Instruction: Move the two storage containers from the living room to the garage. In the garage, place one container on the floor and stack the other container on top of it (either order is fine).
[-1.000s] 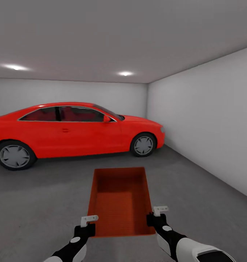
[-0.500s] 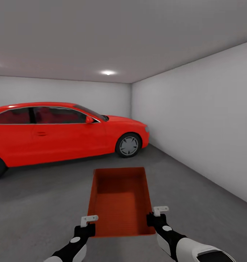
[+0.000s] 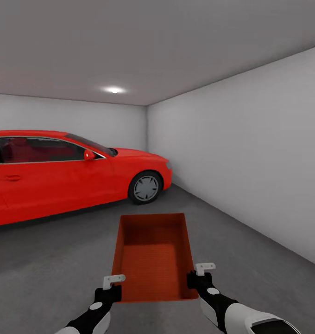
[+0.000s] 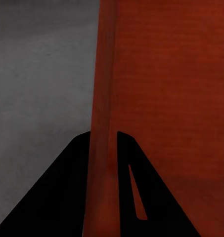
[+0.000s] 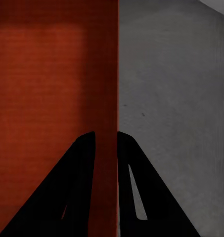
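Observation:
A red-orange open-top storage container (image 3: 153,257) hangs in front of me above the dark grey concrete floor (image 3: 250,250) of the garage. My left gripper (image 3: 112,286) is shut on its left wall near the near corner, and my right gripper (image 3: 199,276) is shut on its right wall. In the left wrist view the black fingers (image 4: 67,197) pinch the container wall (image 4: 103,98). The right wrist view has the black fingers (image 5: 136,197) clamped on the container wall (image 5: 108,74) too. The box is empty inside.
A red car (image 3: 60,171) is parked at the left, nose toward the back corner. A white wall (image 3: 250,167) runs along the right, another white wall (image 3: 69,118) closes the back. Bare concrete lies between car and right wall.
The view has swung to the right: the car and back corner have shifted left in the picture. Both grippers and the container keep the same place relative to me.

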Available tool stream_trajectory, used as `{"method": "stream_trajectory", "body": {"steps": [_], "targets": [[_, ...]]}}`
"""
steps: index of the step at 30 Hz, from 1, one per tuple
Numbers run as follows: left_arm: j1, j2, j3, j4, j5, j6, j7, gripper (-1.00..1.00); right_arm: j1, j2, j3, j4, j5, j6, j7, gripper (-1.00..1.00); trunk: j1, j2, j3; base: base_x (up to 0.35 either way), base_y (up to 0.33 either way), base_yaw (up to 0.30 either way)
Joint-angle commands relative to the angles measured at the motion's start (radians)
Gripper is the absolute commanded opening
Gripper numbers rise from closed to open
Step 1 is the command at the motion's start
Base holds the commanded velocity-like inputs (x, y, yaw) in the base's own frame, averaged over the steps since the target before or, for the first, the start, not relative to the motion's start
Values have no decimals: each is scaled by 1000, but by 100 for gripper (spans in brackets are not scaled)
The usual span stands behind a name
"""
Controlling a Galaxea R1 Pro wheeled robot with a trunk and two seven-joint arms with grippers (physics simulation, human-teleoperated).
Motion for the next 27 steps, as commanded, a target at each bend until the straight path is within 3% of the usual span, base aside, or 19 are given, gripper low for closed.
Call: {"method": "stream_trajectory", "body": {"steps": [1, 27], "targets": [[-1, 0, -4, -11, -5, -13, 4, -100, -1, 0, -23, 4, -14, -3, -1, -100, 1, -1, -2, 321, 150, -281], [-1, 0, -4, -9, -6, -13, 0, -100, -1, 0, -23, 4, -15, -4, 1, -100, 1, -1, -2, 315, 173, -281]]}}
